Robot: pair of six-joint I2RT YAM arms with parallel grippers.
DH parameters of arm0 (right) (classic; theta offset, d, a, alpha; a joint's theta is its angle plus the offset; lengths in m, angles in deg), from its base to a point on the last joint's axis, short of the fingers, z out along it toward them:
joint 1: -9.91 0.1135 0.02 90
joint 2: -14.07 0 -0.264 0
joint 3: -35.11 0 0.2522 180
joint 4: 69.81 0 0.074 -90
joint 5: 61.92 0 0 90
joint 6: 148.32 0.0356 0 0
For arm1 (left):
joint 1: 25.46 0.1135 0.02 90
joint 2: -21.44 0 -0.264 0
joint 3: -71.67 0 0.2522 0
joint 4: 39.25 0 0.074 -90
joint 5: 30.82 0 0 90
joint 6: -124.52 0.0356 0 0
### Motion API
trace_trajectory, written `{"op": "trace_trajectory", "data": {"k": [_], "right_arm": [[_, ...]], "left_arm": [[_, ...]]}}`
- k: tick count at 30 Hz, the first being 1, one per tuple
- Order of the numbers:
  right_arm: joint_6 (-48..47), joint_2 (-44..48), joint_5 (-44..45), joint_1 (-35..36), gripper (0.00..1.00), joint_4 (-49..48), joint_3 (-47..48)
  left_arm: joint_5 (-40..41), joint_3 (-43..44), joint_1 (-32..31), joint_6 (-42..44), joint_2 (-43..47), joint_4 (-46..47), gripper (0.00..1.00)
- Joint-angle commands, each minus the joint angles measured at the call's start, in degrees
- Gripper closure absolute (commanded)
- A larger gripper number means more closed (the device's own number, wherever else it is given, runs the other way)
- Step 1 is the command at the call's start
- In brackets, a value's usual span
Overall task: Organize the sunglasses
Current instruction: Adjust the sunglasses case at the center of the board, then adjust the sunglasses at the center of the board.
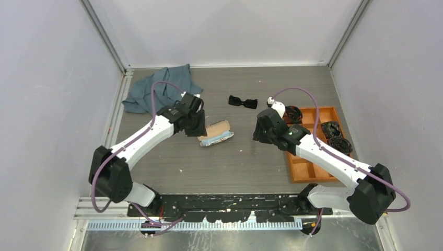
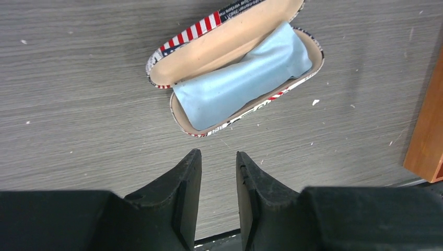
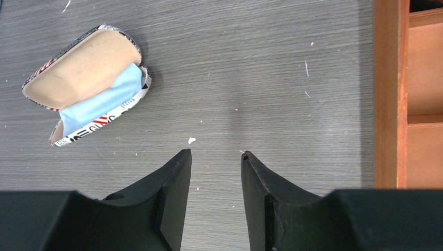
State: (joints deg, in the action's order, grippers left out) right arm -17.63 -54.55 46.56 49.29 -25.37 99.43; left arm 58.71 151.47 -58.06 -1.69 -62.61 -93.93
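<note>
The sunglasses (image 1: 243, 101), glossy black with dark lenses, lie on the table toward the back, between the two arms, touched by neither. The patterned case (image 1: 215, 134) (image 2: 235, 68) (image 3: 86, 83) lies open with a light blue cloth (image 2: 240, 78) inside. My left gripper (image 1: 196, 128) (image 2: 218, 154) hovers just left of the case, open with nothing between its fingers. My right gripper (image 1: 259, 133) (image 3: 216, 154) hangs over bare table right of the case, also open and empty. The sunglasses show in neither wrist view.
An orange wooden tray (image 1: 308, 172) (image 3: 389, 94) with compartments sits at the right, holding black coiled bundles (image 1: 334, 135). A blue-grey cloth (image 1: 159, 89) lies crumpled at the back left. White walls close in the table on three sides.
</note>
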Motion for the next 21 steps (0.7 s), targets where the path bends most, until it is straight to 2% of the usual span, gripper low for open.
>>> {"op": "trace_trajectory", "data": {"k": [1,7,11,15,21], "right_arm": [[-1.13,0.19,2.34,-0.50,0.54,0.67,3.08],[-0.34,0.27,2.38,-1.29,0.52,1.01,3.57],[4.60,-2.39,2.86,-2.77,0.51,-2.37,4.85],[11.63,-12.25,7.78,-2.78,0.51,-1.80,12.96],[18.88,-27.65,8.09,-3.24,0.50,-0.57,27.43]], "left_arm": [[4.61,-0.44,-0.08,-0.22,5.83,-0.69,0.67],[8.52,-3.26,-0.02,0.61,11.33,1.97,0.66],[12.26,-4.21,-0.08,0.16,15.45,3.32,0.66],[12.93,-7.88,-0.04,0.28,21.89,8.50,0.61],[12.81,-7.13,-0.04,0.46,23.42,3.10,0.58]]}}
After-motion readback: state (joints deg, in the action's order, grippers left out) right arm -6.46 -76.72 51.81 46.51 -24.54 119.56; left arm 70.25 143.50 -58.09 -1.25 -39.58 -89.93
